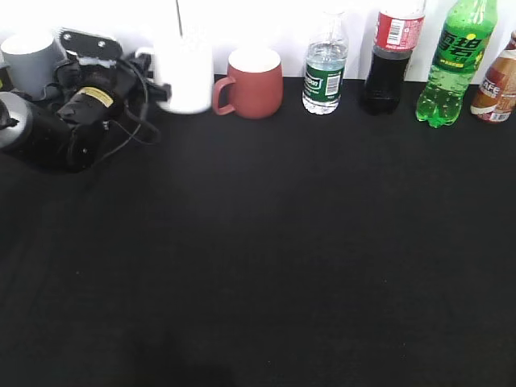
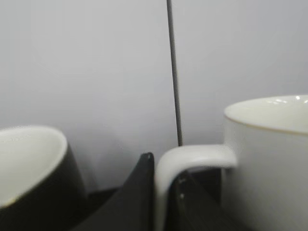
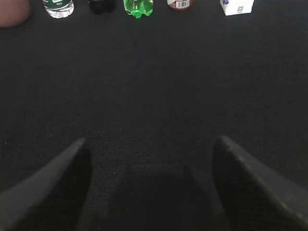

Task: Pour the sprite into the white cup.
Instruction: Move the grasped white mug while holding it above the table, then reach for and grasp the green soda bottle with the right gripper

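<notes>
The sprite [image 1: 454,66], a bright-green bottle, stands upright at the back right; only its base shows in the right wrist view [image 3: 138,6]. The white cup [image 1: 187,77] stands at the back left. In the left wrist view the white cup [image 2: 269,159] is close on the right, and its loop handle sits between my left gripper's [image 2: 163,192] two dark jaws, which are shut on it. In the exterior view my left gripper [image 1: 151,79] is at the cup's left side. My right gripper [image 3: 149,144] is open and empty over the black table, well short of the bottles.
A reddish-brown mug [image 1: 254,81], a small water bottle [image 1: 324,72], a cola bottle [image 1: 391,56] and a brown bottle [image 1: 496,89] share the back row. A grey mug [image 1: 32,60] stands behind the left arm. A white box [image 3: 237,6] lies right of the bottles.
</notes>
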`<state>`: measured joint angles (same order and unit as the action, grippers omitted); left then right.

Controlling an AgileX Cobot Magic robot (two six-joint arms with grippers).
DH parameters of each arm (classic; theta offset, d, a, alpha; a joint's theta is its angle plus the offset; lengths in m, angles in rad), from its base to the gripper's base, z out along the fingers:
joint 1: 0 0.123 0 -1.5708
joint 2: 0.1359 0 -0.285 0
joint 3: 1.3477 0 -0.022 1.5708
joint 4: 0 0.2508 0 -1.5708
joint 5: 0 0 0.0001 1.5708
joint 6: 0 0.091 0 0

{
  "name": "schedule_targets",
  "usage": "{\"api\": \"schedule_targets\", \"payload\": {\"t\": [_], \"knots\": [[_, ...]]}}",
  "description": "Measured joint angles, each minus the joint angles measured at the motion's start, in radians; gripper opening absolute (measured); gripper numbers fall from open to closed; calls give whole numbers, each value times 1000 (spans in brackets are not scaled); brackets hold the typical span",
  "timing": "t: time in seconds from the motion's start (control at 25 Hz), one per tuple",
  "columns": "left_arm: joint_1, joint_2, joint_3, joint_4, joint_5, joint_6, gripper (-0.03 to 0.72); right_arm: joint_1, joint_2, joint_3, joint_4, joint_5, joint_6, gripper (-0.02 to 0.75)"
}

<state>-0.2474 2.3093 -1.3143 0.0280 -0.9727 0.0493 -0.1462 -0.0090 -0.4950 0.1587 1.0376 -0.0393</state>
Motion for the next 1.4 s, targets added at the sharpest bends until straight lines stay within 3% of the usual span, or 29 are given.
{"api": "schedule_targets", "payload": {"t": [0.2, 0.36, 0.44, 0.6, 0.72, 0.84, 0.96, 1.04, 1.12, 1.28, 1.4], "knots": [[0, -146, 110, -59, -72, 5, 39, 0, 0, 0, 0, 0, 0, 586], [-46, -473, 404, -35, -104, 5, 38, 0, 0, -2, 1, -13, 0, 586], [-74, -603, 559, -28, -103, 5, 38, 0, 17, -13, 7, -105, 1, 586], [-88, -744, 769, -28, -81, 5, 38, 0, 199, 97, 19, -637, 0, 586], [-89, -769, 788, -28, -66, 5, 38, 0, 474, 225, 13, -1194, 0, 585], [-89, -770, 788, -28, -63, 5, 38, 0, 825, 244, -119, -1652, 0, 585], [-89, -770, 788, -28, -62, 5, 38, 0, 1150, 196, -200, -1919, 7, 586], [-89, -770, 788, -28, -62, 5, 38, 11, 1338, 126, -284, -1987, 15, 586], [-89, -770, 788, -28, -62, 5, 38, 61, 1485, 55, -295, -1998, 17, 586], [-89, -770, 788, -28, -55, 5, 38, 196, 1709, -85, -179, -2008, 17, 587], [-89, -770, 788, -39, -55, 5, 38, 205, 1831, -185, -172, -2002, 17, 664]]}}
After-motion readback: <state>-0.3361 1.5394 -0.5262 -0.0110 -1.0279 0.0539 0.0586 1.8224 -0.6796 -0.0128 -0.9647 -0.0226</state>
